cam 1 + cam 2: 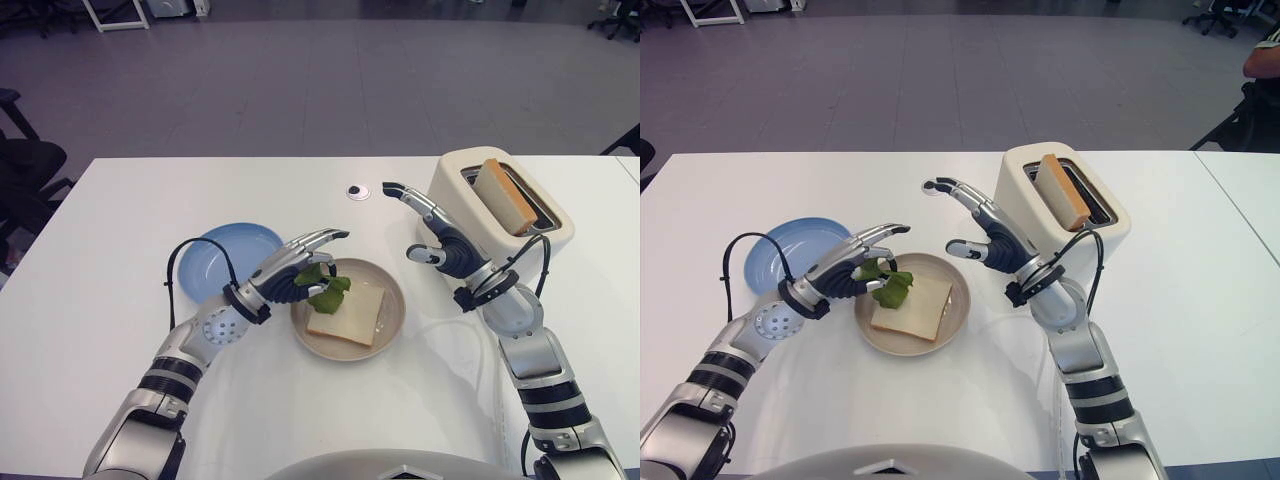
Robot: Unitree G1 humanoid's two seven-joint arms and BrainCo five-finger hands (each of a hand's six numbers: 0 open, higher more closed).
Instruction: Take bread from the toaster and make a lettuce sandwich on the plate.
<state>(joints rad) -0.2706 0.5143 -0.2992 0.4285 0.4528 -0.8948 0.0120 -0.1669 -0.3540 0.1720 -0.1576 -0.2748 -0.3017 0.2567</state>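
Left hand (285, 272), frame centre-left: fingers curled, pinching lettuce (328, 290) over the tan plate (345, 352). The plate holds one bread slice (350, 318), with the leaf at its upper-left corner. Right hand (445, 248): fingers spread, holding nothing, just left of the toaster (455, 200). A second slice (505, 195) stands in the toaster slot. Blue plate (215, 262) lies further left.

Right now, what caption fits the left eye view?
Left robot hand holds lettuce over bread on the plate; another slice sits in toaster.
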